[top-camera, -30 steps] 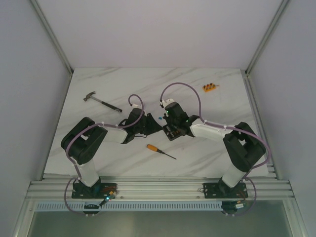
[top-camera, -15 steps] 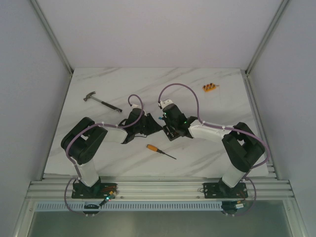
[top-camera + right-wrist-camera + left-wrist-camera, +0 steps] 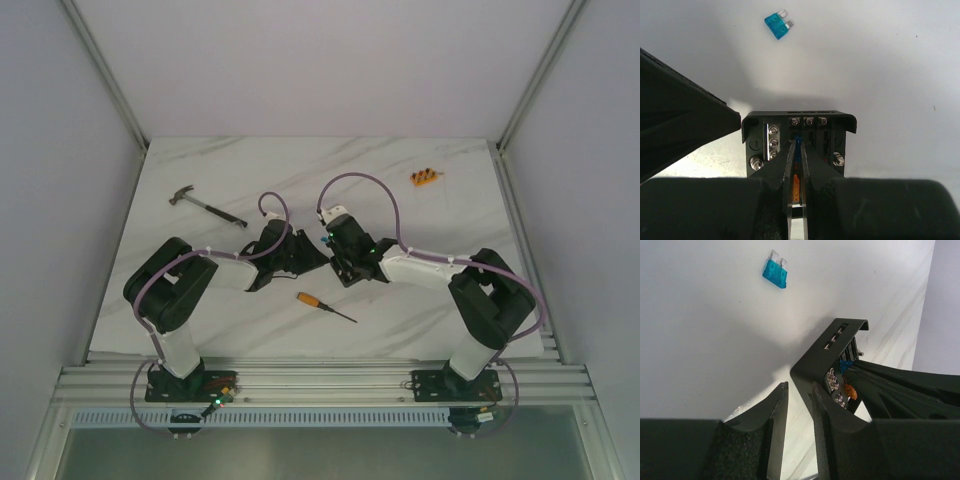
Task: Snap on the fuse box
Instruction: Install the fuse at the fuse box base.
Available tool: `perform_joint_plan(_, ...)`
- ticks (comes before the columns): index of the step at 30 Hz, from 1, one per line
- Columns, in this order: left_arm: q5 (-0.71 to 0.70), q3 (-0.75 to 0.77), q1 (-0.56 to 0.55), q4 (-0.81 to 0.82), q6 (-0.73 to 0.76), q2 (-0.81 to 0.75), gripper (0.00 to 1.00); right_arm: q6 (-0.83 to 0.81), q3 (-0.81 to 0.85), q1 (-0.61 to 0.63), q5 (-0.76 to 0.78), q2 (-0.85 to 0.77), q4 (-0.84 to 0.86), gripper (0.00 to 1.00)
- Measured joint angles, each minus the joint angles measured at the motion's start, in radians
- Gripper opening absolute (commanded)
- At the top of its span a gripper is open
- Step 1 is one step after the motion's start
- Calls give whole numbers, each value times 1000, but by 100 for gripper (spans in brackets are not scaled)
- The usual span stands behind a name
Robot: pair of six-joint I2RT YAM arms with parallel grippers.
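Fuse box (image 3: 812, 357) rim in narrow L pincer (image 3: 799, 390) — grip unclear — R pincer (image 3: 798, 147) closed.

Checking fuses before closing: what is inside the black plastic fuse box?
Silver screws, a blue fuse and an orange fuse show; the fuse box's near half is hidden under the right tool.
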Motion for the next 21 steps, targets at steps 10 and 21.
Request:
perform_joint_plan(10,0,0,0,0,0,0,34,0,10,2,-3,9,-13,0)
perform_joint_plan(21,0,0,0,0,0,0,34,5,110,-3,-4,72,-137,0)
